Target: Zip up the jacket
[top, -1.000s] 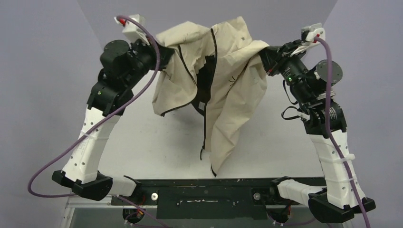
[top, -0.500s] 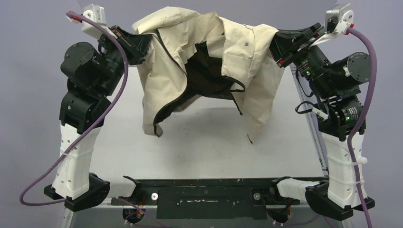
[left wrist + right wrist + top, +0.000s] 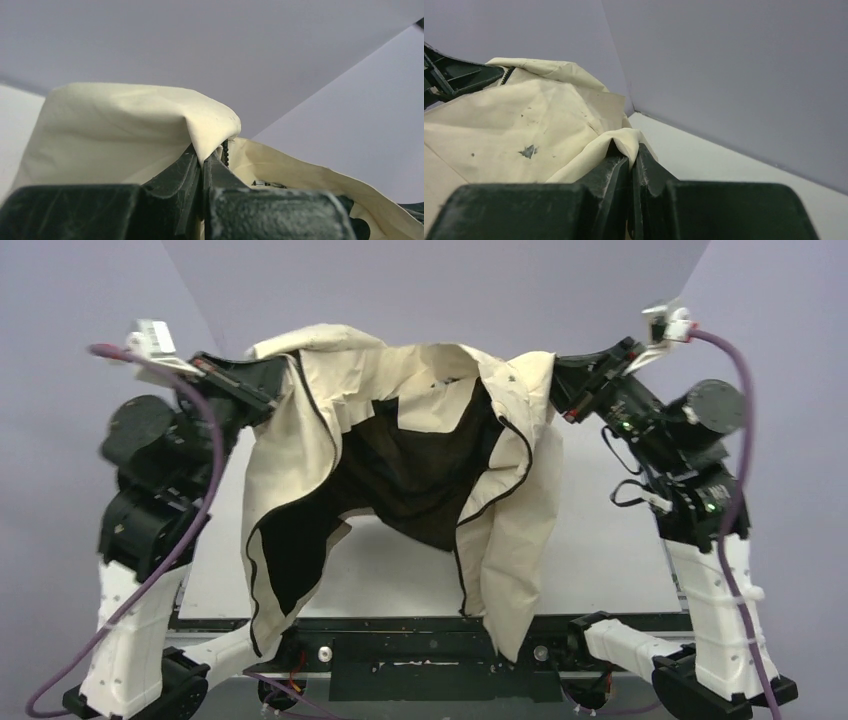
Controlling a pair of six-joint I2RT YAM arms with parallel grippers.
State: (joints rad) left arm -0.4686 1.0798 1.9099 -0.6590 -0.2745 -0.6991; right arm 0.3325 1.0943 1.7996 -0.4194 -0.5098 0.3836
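Observation:
The beige jacket (image 3: 300,450) hangs in the air between both arms, unzipped, its dark lining (image 3: 420,480) facing the camera and its dark zipper edges (image 3: 478,515) trailing down over the near table edge. My left gripper (image 3: 282,380) is shut on a fold of the jacket at its upper left; the left wrist view shows the jacket fabric (image 3: 125,130) pinched between the fingers (image 3: 182,170), zipper teeth beside them. My right gripper (image 3: 556,385) is shut on the jacket's upper right; the right wrist view shows a jacket fold (image 3: 574,130) clamped in the jaws.
The white table (image 3: 600,560) lies below, with grey walls behind and at the sides. The black base rail (image 3: 420,640) runs along the near edge, and the jacket's lower hems hang over it. Purple cables (image 3: 200,490) loop off both wrists.
Both arms have pulled apart and toward the near edge, spreading the jacket open. The jacket has swung nearer, its dark lining now wide open and its hems over the base rail.

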